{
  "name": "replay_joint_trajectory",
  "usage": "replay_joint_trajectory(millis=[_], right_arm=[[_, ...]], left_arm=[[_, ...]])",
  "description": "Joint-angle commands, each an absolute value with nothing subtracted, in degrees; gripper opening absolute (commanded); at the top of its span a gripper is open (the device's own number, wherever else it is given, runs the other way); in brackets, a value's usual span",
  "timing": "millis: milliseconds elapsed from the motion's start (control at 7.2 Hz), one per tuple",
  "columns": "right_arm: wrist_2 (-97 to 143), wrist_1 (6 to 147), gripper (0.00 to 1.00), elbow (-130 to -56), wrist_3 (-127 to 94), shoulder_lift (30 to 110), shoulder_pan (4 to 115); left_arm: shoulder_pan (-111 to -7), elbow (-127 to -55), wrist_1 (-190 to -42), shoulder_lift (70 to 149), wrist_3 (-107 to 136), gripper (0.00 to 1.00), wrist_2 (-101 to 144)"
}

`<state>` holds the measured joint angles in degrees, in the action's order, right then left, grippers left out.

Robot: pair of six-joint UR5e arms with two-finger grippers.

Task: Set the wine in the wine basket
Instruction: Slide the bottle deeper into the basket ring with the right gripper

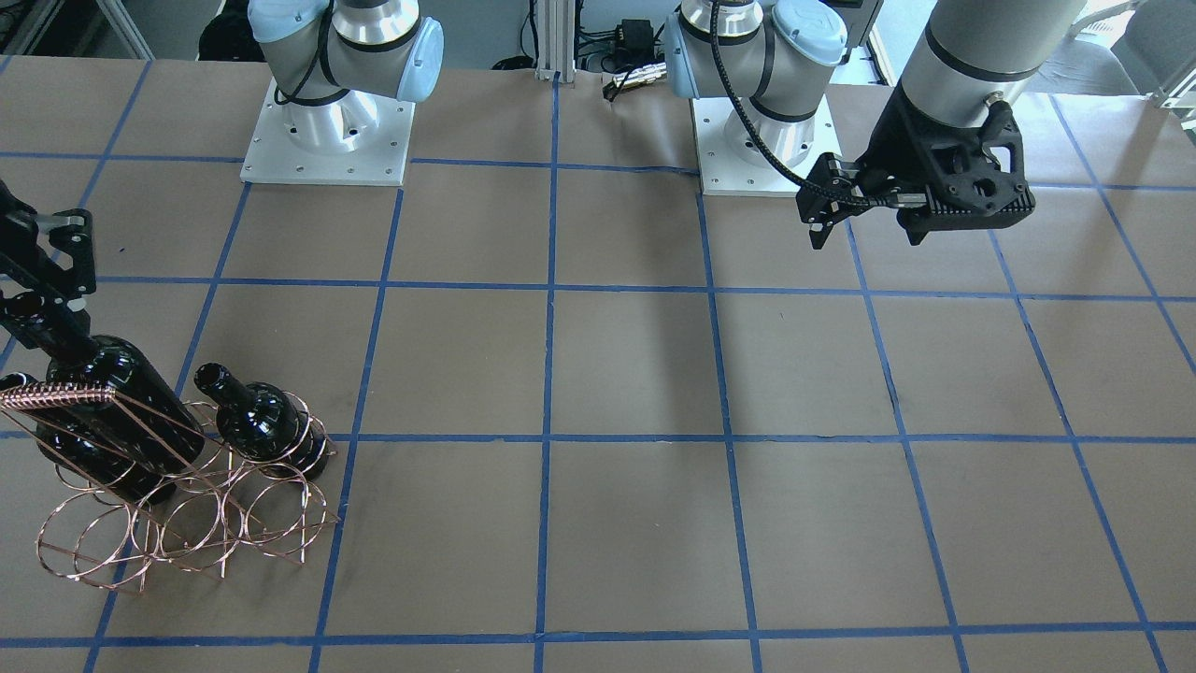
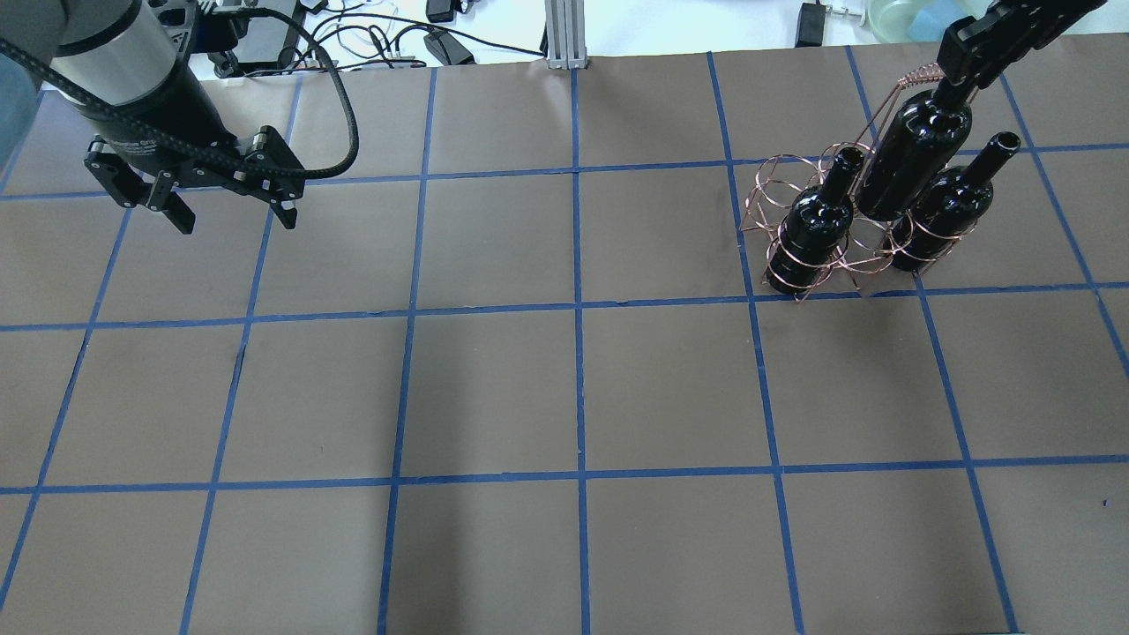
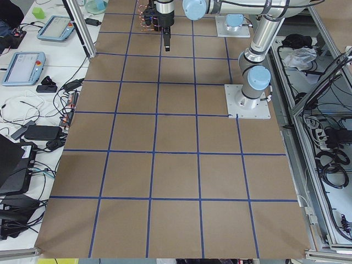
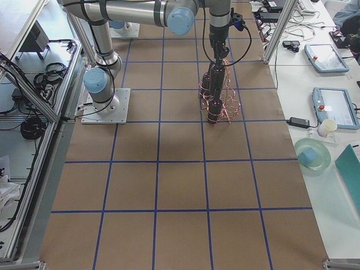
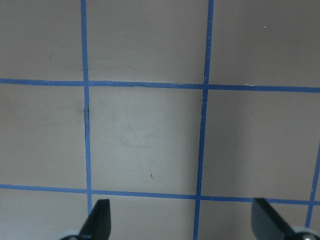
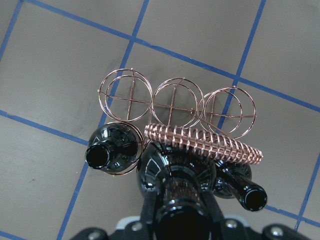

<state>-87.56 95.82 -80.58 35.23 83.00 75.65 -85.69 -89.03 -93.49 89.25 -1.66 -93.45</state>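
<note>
Near the end, by the look of it: two other bottles (image 2: 807, 234) seated in end rings of the wine basket (image 6: 205, 144), the wine (image 2: 913, 150) between them, tilted, riding higher, neck pinched in the right hand (image 2: 960, 75). Left to do: lower fully, let go. Left hand (image 2: 234, 219) spread, well apart from the basket. Plain from the front and the right wrist: three empty rings (image 6: 172, 109) beyond the handle.
</note>
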Motion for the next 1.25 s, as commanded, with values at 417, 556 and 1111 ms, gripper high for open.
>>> replay_joint_trajectory(millis=[417,556,1111], right_arm=[[-87.5,97.1,0.00,-82.0,38.2,82.6,74.9],[-87.5,97.0,0.00,-82.0,38.4,82.1,74.7],[-86.9,97.1,0.00,-82.8,38.2,82.0,74.7]], left_arm=[[-85.7,-89.0,-93.5,89.1,-1.7,1.00,-93.4],[-85.7,-89.0,-93.6,89.0,-1.8,1.00,-93.5],[-85.3,-89.0,-94.7,88.8,-1.8,1.00,-93.9]])
